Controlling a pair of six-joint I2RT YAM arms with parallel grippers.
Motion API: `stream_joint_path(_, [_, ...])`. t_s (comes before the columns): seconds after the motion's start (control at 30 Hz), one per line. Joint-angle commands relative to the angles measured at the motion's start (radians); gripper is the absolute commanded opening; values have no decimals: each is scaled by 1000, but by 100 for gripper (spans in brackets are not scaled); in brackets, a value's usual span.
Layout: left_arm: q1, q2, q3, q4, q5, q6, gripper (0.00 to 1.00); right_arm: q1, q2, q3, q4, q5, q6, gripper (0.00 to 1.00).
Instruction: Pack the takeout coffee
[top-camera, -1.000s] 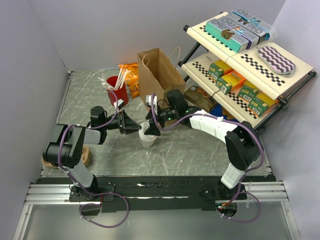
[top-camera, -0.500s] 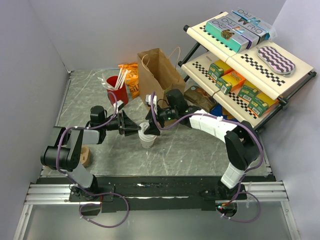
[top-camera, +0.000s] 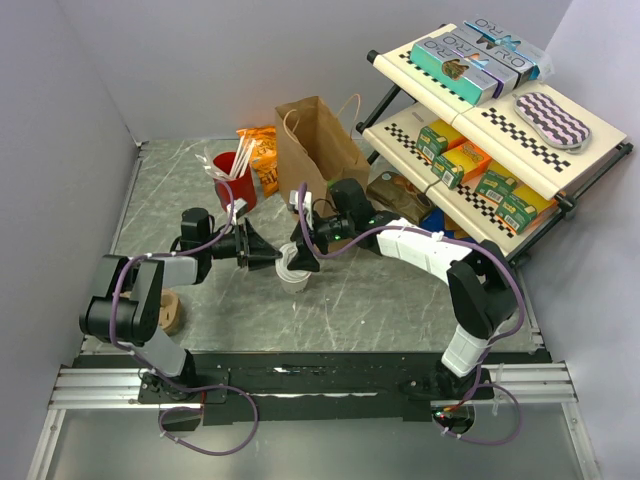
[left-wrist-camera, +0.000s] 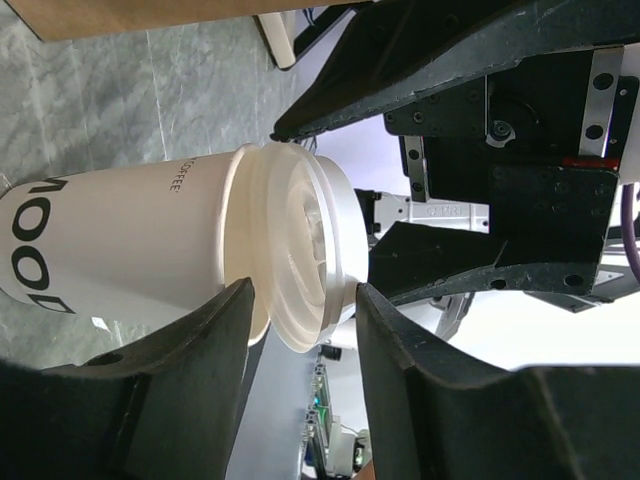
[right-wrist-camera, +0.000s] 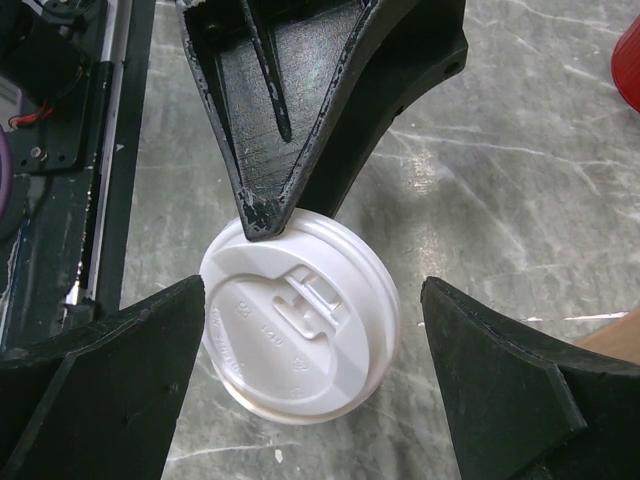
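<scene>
The takeout coffee (top-camera: 293, 274), a small white paper cup with a white domed lid, stands mid-table in front of the brown paper bag (top-camera: 318, 145). My left gripper (top-camera: 272, 256) reaches it from the left. In the left wrist view (left-wrist-camera: 305, 300) its jaws are part open around the lid's rim, one finger under the rim and one on top of the lid; the cup body (left-wrist-camera: 130, 240) shows dark lettering. My right gripper (top-camera: 300, 258) hovers over the cup. In the right wrist view (right-wrist-camera: 312, 300) it is open, its fingers wide on either side of the lid (right-wrist-camera: 300, 345), not touching.
A red cup with white sticks (top-camera: 235, 180) and an orange snack bag (top-camera: 262, 155) stand behind left of the bag. A brown pulp carrier tray (top-camera: 170, 310) lies at the near left. A two-tier shelf of boxes (top-camera: 480, 120) fills the right side.
The cup and both grippers have stayed in about the same place. The left arm's elbow has moved a little left and toward the near edge.
</scene>
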Motion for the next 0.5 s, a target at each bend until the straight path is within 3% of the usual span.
stream_joint_path(0.0, [2,-53,42,-56,-10,73,51,13,18,52,13,-17,4,93])
stream_joint_path(0.47, [2,-89,82,-205,-33,195,57,13,52,90,-3,-23,-1,90])
